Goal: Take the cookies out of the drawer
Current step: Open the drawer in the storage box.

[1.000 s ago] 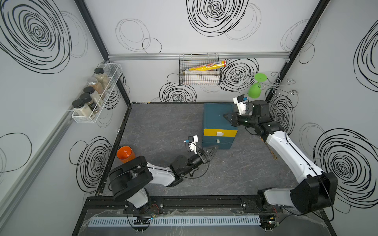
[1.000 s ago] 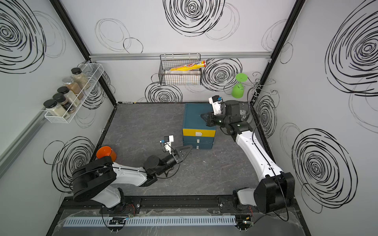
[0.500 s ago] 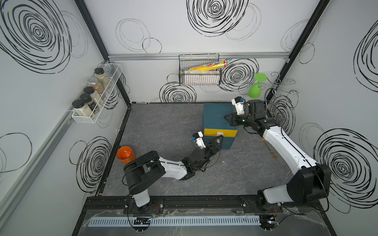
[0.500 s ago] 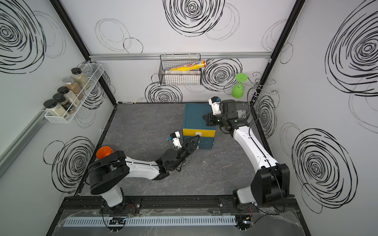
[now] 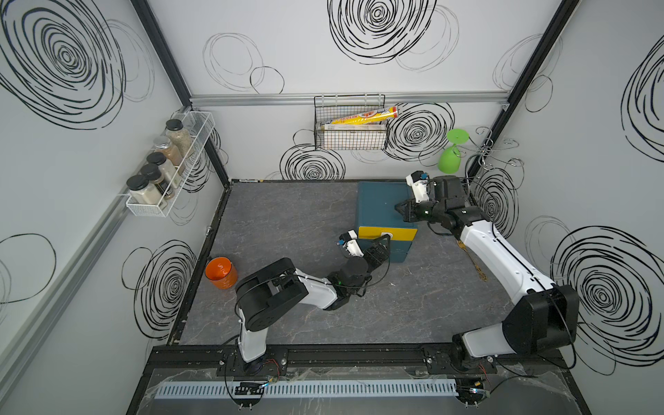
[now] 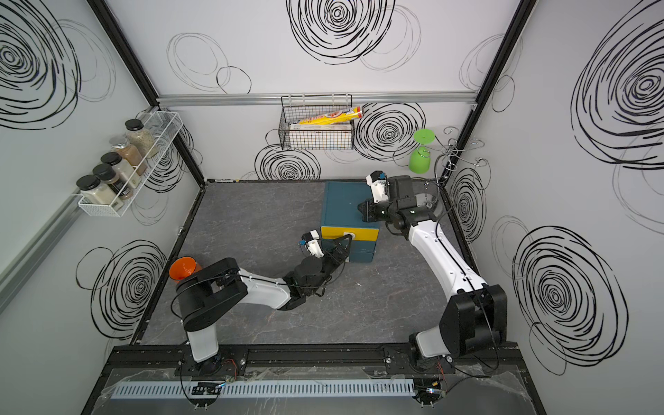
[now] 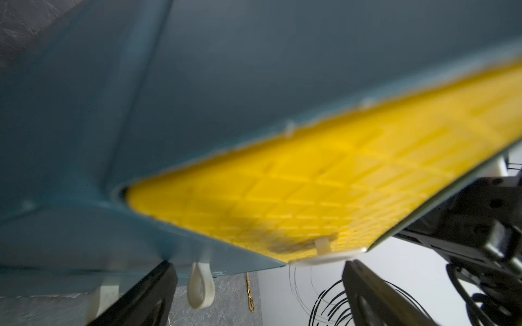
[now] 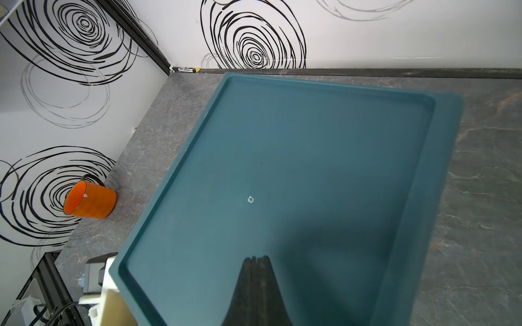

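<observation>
A teal cabinet (image 5: 377,201) stands at the back right of the table, and its yellow top drawer (image 5: 399,233) looks pushed in. The cookies are hidden. My left gripper (image 5: 381,248) is open and reaches the drawer front from below. In the left wrist view its black fingers (image 7: 152,293) stand wide apart under the yellow drawer (image 7: 324,183), whose white handle (image 7: 324,248) lies between them, a little beyond the tips. My right gripper (image 5: 399,208) is shut with nothing in it. Its tips (image 8: 255,258) rest on the cabinet's top (image 8: 282,169).
An orange cup (image 5: 221,273) sits by the left wall. A gold utensil (image 5: 476,264) lies on the table under the right arm. A spice rack (image 5: 169,169), a wire basket (image 5: 350,125) and a green glass (image 5: 451,158) hang on the walls. A lower teal drawer has a white loop handle (image 7: 200,285).
My left arm has stretched toward the cabinet, bringing its open gripper up to the yellow drawer front. The right gripper shifted slightly over the cabinet's top and stayed shut.
</observation>
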